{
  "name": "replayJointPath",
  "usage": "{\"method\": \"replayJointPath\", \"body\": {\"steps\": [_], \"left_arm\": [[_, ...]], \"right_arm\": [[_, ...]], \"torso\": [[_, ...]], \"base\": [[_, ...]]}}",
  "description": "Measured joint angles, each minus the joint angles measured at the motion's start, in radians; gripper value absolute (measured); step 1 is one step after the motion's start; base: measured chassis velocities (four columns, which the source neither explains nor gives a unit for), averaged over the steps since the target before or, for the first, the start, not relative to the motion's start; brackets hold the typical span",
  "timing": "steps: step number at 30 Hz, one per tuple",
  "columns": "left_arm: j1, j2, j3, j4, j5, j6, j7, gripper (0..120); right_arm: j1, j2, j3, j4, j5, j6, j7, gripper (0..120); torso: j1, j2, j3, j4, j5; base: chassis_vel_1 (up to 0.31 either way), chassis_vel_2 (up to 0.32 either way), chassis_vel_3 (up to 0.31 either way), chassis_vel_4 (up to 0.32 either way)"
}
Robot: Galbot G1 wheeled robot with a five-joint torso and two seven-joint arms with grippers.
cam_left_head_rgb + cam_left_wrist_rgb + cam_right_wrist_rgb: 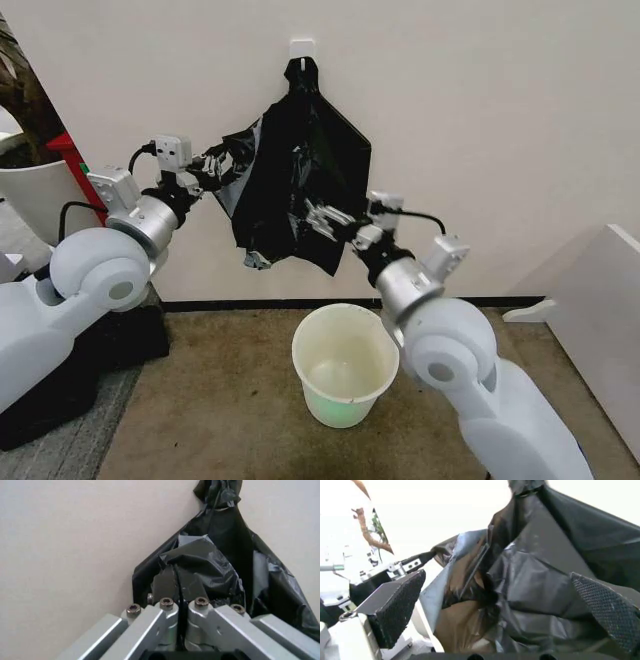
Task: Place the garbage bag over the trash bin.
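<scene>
Nearest the head camera are the robot's two white arms, with the trash bin standing upright on the brown floor between them, below both claws and just beside the right arm.

On the left, the left gripper reaches up toward the wall; its fingers are pressed together, pinching a fold at the left edge of the garbage bag. That black bag hangs from a white wall hook by its knotted top, above and between the two claws, crinkled and spread out sideways.

To the right, the right gripper is lower, at the bag's lower right part. Its jaws stand apart, and its textured pads sit on either side of the loose plastic without closing on it.
</scene>
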Motion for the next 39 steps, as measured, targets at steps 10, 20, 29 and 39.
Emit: {"method": "replayJointPath", "body": {"steps": [10, 20, 29, 39], "left_arm": [[0.044, 0.015, -0.057, -0.008, 0.0, 0.0, 0.013, 0], [0.051, 0.018, -0.071, -0.025, 0.007, -0.006, 0.023, 0], [0.053, 0.032, -0.087, -0.045, 0.007, -0.011, 0.024, 0], [0.053, 0.037, -0.102, -0.049, 0.006, -0.021, 0.018, 0]], "right_arm": [[0.119, 0.098, -0.106, -0.113, 0.038, -0.094, 0.204, 100], [0.14, 0.158, -0.15, -0.199, -0.072, -0.136, 0.288, 100], [0.119, 0.179, -0.137, -0.264, -0.224, -0.155, 0.28, 94], [0.095, 0.162, -0.102, -0.267, -0.197, -0.123, 0.265, 56]], "torso": [[0.0, 0.0, 0.0, 0.0003, -0.0001], [0.0, 0.0, 0.0, 0.0001, 0.0], [0.0, 0.0, 0.0, 0.0001, 0.0002], [0.0, 0.0, 0.0, 0.0001, 0.0001]], "base": [[0.0, 0.0, 0.0, 0.0], [0.0, 0.0, 0.0, 0.0], [0.0, 0.0, 0.0, 0.0], [0.0, 0.0, 0.0, 0.0]]}}
